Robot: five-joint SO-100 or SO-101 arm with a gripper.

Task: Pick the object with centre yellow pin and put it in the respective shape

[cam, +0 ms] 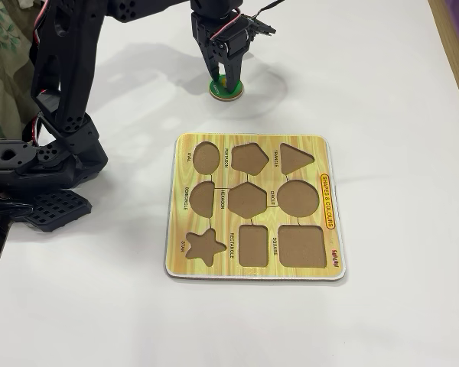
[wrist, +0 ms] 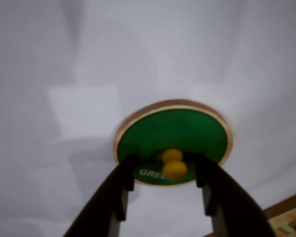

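on the white table, wrist view: the green disc (wrist: 172, 143) is lying flat, with its yellow knob (wrist: 173, 165) sitting between the two dark fingers of the gripper (wrist: 165, 170).
grip, wrist view: the jaws are standing apart on either side of the knob, with a small gap showing on each side; they are looking open and not yet pinching.
corner, wrist view: an edge of the puzzle board (wrist: 291, 217) is showing at lower right.
behind the board, fixed view: the gripper (cam: 225, 79) is reaching down over the disc (cam: 226, 89), which is resting on the table (cam: 382, 92), well apart from the board (cam: 254, 145).
target, fixed view: the circle hole (cam: 298, 197) is sitting empty, as are all the other cutouts.
progress: the approach is looking finished; closing on the knob, lifting, carrying and dropping into the circle hole are all remaining.
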